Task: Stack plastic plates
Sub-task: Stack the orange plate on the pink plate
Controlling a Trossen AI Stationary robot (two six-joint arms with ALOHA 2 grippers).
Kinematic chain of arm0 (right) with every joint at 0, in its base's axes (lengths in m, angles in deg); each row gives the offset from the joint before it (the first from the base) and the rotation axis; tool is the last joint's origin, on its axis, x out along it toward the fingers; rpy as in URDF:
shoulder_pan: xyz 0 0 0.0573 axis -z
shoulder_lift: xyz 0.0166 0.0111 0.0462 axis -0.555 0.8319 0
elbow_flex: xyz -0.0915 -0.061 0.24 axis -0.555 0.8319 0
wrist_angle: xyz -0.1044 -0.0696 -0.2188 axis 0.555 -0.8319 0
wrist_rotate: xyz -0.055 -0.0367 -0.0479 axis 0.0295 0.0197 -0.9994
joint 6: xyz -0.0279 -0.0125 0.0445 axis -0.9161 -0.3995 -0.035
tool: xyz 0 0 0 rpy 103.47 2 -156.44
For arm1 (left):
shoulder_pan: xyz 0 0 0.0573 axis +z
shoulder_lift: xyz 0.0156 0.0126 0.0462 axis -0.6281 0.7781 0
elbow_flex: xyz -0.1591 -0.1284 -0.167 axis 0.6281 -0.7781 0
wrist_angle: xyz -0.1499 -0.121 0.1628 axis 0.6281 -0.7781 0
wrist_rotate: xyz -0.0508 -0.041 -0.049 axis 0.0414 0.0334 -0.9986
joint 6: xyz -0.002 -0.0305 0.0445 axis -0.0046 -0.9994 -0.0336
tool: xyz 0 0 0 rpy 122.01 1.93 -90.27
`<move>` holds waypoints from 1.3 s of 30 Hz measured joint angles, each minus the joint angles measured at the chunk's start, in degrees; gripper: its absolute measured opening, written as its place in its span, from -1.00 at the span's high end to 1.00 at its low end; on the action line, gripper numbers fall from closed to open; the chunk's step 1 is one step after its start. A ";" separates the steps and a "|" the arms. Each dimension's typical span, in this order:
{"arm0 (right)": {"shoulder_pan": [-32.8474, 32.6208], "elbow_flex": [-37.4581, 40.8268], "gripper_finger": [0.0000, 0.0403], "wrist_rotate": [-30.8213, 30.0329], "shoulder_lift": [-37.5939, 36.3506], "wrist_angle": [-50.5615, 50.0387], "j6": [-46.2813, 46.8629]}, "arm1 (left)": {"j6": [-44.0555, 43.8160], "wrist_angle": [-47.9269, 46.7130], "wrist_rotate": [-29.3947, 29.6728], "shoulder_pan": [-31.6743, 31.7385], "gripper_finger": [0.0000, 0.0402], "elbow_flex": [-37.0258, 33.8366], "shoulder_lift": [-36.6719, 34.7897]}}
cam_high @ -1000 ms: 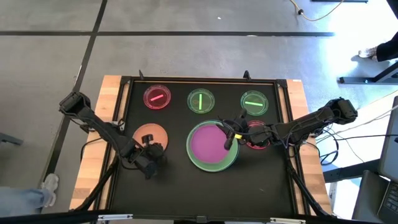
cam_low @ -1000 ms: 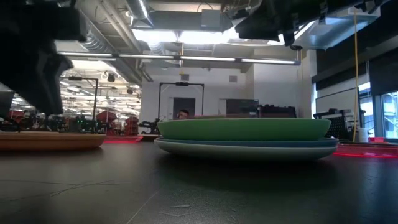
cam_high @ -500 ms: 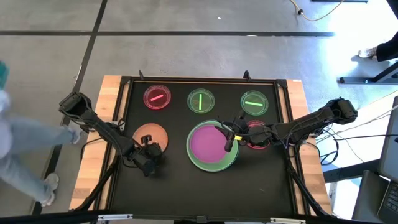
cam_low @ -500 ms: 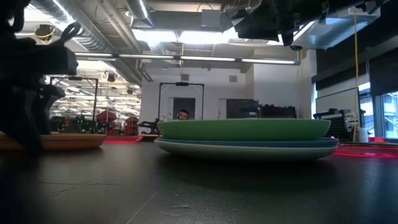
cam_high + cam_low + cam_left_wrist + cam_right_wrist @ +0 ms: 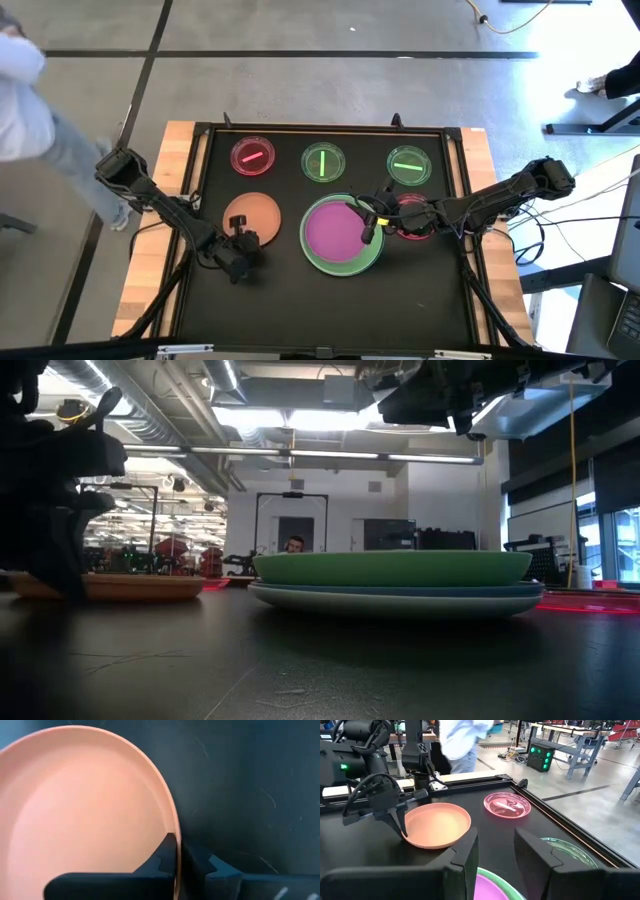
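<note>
An orange plate (image 5: 252,213) lies on the black mat at the left, with my left gripper (image 5: 240,240) shut on its near rim. It also shows in the low view (image 5: 120,587) and the right wrist view (image 5: 437,825). To its right stands a stack with a magenta plate (image 5: 338,230) in a green plate (image 5: 318,262), and the low view shows paler plates (image 5: 400,600) under the green one. My right gripper (image 5: 495,851) hovers open over the stack's right edge (image 5: 372,222), holding nothing. My left gripper pinches the orange plate's near rim (image 5: 175,845) between its two fingers, one finger (image 5: 161,860) over the plate's inner side and the other (image 5: 200,862) outside it. The fingers come down from above, slanting from the near side. The plate sits low on the mat.
Three small dishes stand along the far side: red (image 5: 252,156), green (image 5: 323,162), green (image 5: 409,165). Another red dish (image 5: 412,218) lies under my right arm. A raised frame (image 5: 330,127) bounds the mat. A person (image 5: 25,100) passes left of the table.
My left gripper has come down toward the orange plate's near rim and shut on it. The plate has shifted a little toward the table's right. A person has walked along the table's left side.
</note>
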 joint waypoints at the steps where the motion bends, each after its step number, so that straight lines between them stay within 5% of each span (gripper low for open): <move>1: 0.00 0.00 0.43 0.00 0.00 0.00 0.00 | 0.26 -1.17 0.61 0.00 0.96 0.89 0.00; 8: 0.00 0.00 0.43 -0.09 0.00 0.00 0.00 | 8.28 -4.19 4.11 0.00 0.97 10.27 -0.02; 15: 0.00 0.00 0.43 -0.11 0.00 0.00 1.39 | 19.73 3.06 9.83 0.52 0.96 15.25 -0.07; 24: 0.00 0.00 0.43 1.49 0.00 0.02 1.20 | 34.69 26.28 4.66 6.25 0.96 13.15 4.17; 29: 0.00 0.00 0.43 1.49 0.00 0.01 -0.29 | 40.54 39.77 -3.98 9.35 0.96 13.47 11.16; 39: 0.00 0.00 0.43 3.02 0.00 0.00 -1.53 | 47.07 43.02 -7.91 13.58 0.96 19.94 23.03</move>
